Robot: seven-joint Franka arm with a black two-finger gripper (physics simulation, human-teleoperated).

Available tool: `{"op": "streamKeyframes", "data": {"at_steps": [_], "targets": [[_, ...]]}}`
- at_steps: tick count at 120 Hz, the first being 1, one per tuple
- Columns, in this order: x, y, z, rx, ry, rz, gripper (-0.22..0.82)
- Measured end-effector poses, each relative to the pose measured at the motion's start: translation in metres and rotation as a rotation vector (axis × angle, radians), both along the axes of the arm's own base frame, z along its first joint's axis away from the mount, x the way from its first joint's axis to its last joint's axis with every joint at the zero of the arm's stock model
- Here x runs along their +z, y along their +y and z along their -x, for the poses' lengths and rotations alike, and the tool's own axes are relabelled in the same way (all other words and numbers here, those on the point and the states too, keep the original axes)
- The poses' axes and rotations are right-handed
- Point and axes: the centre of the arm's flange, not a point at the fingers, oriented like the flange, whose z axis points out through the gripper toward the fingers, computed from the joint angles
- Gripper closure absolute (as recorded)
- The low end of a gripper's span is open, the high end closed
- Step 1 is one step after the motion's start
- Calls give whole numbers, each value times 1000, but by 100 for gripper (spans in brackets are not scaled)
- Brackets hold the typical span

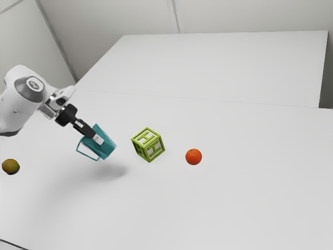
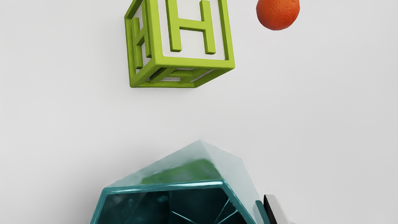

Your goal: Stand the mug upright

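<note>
The teal mug (image 1: pixel 106 149) is held off the table in the exterior view, tilted, with its handle on the exterior view's left and a shadow below it. My gripper (image 1: pixel 98 139) is shut on its body. In the wrist view the mug (image 2: pixel 231 168) has its dark open mouth facing my hand. One finger of the gripper (image 2: pixel 183 216) presses along the mug's outer wall there; the other finger is hidden.
A green and white letter block (image 1: pixel 148 145) (image 2: pixel 192 37) rests on the table (image 1: pixel 234 208) near the mug. Beyond it lies an orange (image 1: pixel 193 157) (image 2: pixel 277 12). A brownish-green round fruit (image 1: pixel 10 166) sits at the exterior view's left edge.
</note>
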Motion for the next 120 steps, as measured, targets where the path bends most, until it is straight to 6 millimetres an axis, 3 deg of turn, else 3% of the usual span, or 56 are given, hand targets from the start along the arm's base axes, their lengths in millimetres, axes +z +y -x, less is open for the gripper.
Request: {"op": "streamKeyframes", "data": {"at_steps": [22, 49, 88, 120], "targets": [[12, -17, -6, -28, 66, -196, 78], [13, -40, -16, 7, 83, -370, 78], [0, -75, -25, 109, 48, -512, 78], [-19, -88, -28, 220, 8, -541, 78]]}}
